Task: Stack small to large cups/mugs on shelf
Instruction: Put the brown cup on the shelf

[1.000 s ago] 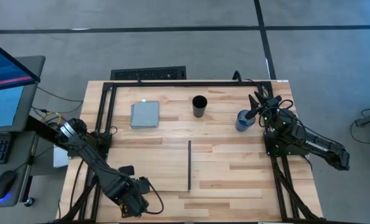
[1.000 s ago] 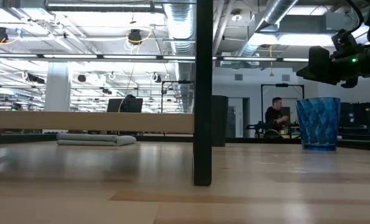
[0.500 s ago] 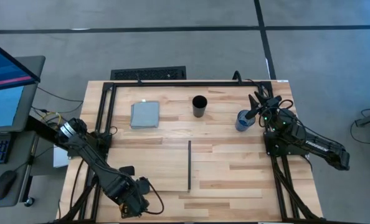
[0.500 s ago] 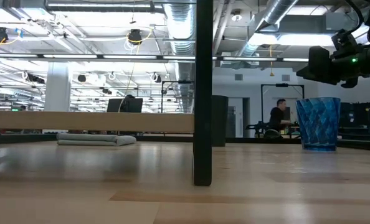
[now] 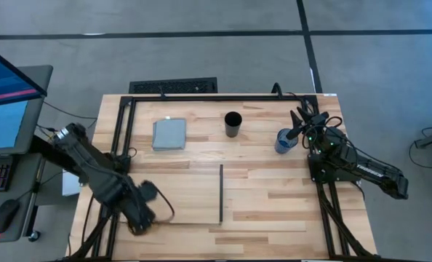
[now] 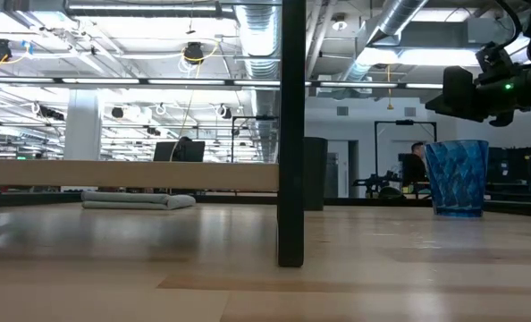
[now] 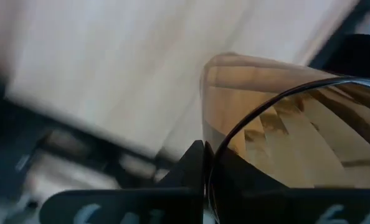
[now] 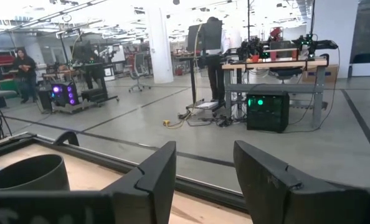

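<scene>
At the surface's [image 5: 274, 204] near-left corner, the left hand [image 5: 140, 215] grips the amber cup [image 7: 297, 130], its rim filling the wrist view. Judged from that, the step is carrying it to the shelf [image 5: 221, 192], which stands right by the hand; keep the cup level and set it down gently, clear of the black strip. Farther right and beyond the shelf, the black cup [image 5: 233, 124] stands alone. At the far right, the right hand [image 5: 294, 133] hovers open just beside and above the blue cup [image 5: 284, 140], not gripping it.
</scene>
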Motion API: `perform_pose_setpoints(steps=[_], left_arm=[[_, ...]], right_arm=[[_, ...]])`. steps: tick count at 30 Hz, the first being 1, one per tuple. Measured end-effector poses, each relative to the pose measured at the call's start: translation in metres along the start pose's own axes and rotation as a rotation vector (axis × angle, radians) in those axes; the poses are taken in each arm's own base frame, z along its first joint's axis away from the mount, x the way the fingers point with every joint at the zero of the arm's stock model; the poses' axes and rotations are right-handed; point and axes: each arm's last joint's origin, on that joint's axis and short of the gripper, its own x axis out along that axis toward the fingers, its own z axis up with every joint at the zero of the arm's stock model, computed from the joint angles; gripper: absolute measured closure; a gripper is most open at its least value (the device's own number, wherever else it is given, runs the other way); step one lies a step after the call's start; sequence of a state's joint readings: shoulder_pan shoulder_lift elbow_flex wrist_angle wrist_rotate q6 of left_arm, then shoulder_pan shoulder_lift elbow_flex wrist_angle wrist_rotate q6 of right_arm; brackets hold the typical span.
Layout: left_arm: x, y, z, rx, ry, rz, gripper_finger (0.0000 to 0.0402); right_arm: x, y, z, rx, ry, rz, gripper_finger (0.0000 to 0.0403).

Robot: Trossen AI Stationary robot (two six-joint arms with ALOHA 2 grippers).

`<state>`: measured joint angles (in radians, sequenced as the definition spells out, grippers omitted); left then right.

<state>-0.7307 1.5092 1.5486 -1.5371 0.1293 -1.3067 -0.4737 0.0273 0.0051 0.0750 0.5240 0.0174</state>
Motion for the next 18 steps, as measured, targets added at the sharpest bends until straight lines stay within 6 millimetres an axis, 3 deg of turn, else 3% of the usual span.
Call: perform_pose_setpoints(steps=[7,11,13,18], left_arm=[[-0.028,0.038,0.009,-0.242,-0.136,-0.052,0.0401],[-0.035,0.046,0.014,-0.291,-0.196,-0.081,0.0401],[-0.031,0.05,0.015,-0.308,-0.174,-0.07,0.0401],[0.003,0.055,0.013,-0.367,0.006,0.033,0.0401]], right_arm=[[0.0,0.0,0.0,0.001,-0.001,0.0,0.0221],[0.0,0.0,0.0,0.001,0.0,0.0,0.0221],[0.0,0.0,0.0,0.0,0.0,0.0,0.0221],[0.0,0.0,0.0,0.001,0.0,0.0,0.0221]])
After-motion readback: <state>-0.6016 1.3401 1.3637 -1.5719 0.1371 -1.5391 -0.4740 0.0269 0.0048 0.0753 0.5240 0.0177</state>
